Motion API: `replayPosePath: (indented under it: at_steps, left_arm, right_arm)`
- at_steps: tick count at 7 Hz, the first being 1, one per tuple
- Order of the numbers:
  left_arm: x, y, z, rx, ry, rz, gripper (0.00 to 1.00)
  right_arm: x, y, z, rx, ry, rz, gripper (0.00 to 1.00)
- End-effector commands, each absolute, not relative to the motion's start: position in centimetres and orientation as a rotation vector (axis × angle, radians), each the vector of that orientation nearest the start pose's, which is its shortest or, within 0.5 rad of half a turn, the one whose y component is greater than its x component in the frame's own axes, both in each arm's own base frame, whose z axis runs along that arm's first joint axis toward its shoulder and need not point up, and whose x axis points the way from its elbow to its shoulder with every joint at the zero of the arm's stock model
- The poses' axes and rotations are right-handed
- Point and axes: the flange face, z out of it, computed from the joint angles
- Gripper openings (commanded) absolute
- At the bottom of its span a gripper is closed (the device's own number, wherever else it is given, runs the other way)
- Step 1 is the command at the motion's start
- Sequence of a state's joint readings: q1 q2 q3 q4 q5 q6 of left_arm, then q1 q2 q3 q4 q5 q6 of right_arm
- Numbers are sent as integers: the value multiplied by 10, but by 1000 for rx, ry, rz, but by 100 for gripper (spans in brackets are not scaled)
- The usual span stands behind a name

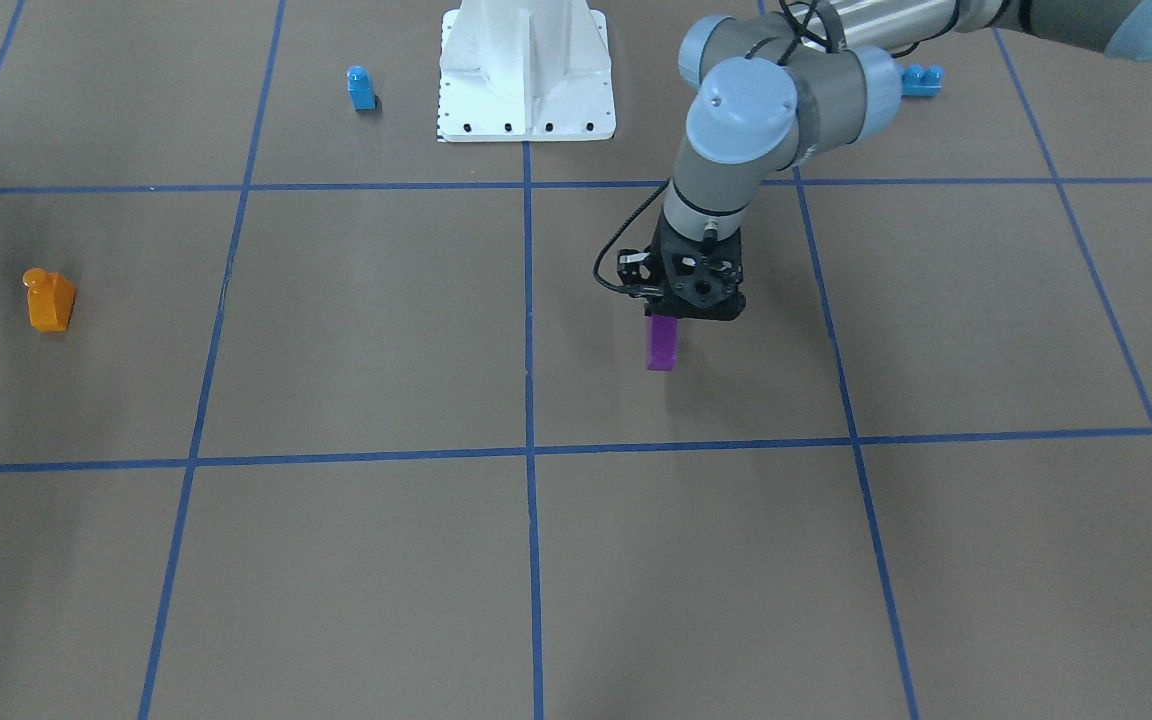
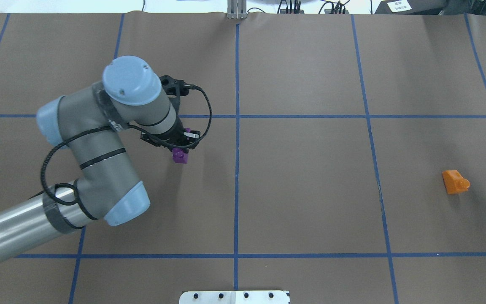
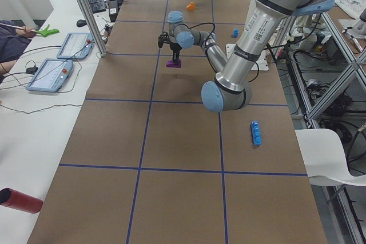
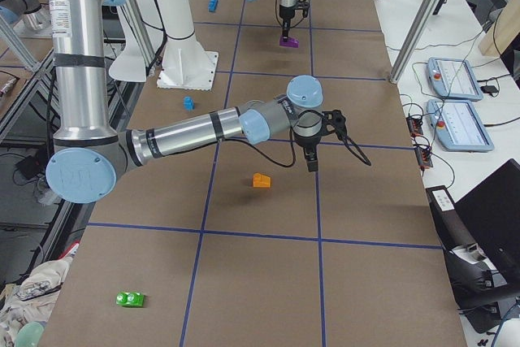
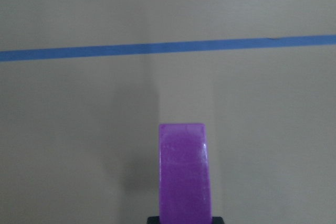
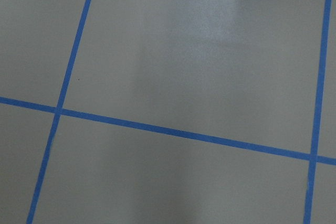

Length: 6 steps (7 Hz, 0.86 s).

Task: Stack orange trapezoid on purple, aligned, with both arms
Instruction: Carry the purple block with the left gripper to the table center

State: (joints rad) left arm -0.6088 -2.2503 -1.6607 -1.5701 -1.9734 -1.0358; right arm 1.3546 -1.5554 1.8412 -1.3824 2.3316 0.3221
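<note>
The purple block point(image 1: 662, 343) hangs under my left gripper point(image 1: 678, 312), which is shut on its top, right of the table's middle line in the front view. It also shows in the overhead view point(image 2: 180, 156) and fills the lower middle of the left wrist view point(image 5: 182, 174). The orange trapezoid point(image 2: 455, 181) lies alone on the table at the far right of the overhead view, and far left in the front view point(image 1: 49, 300). My right gripper point(image 4: 312, 160) hovers above the table just beyond the orange trapezoid point(image 4: 261, 180); I cannot tell whether it is open.
A small blue one-stud block point(image 1: 361, 88) stands near the white pedestal point(image 1: 526, 70). A long blue brick point(image 1: 921, 80) lies behind my left arm. A green block point(image 4: 130, 299) sits at the table's right end. Blue tape lines grid the brown table.
</note>
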Motion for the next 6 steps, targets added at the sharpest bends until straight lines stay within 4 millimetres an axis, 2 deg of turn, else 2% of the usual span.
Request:
replayPosePath:
  at_steps: [1,2,3,4,6]
  left_arm:
    - [574,-477,166,88,823,110,0]
    - [588,-475,164,86,810,115,0]
    - [605,-463,170,95,792,130,0]
    - [613,-455,166,92,795,138,0]
    - [636,-448,145,81,797,150,0]
  right_arm:
    - [-44,-507,496,235,-838,-79,100]
    - [-45,-507,496,234,-838,-81,100]
    - [-45,-507,496,234,-839,-81,100]
    - [-45,-507,496,234,-838,-81,100]
    - [-45,-507,496,234,-838,-81,100]
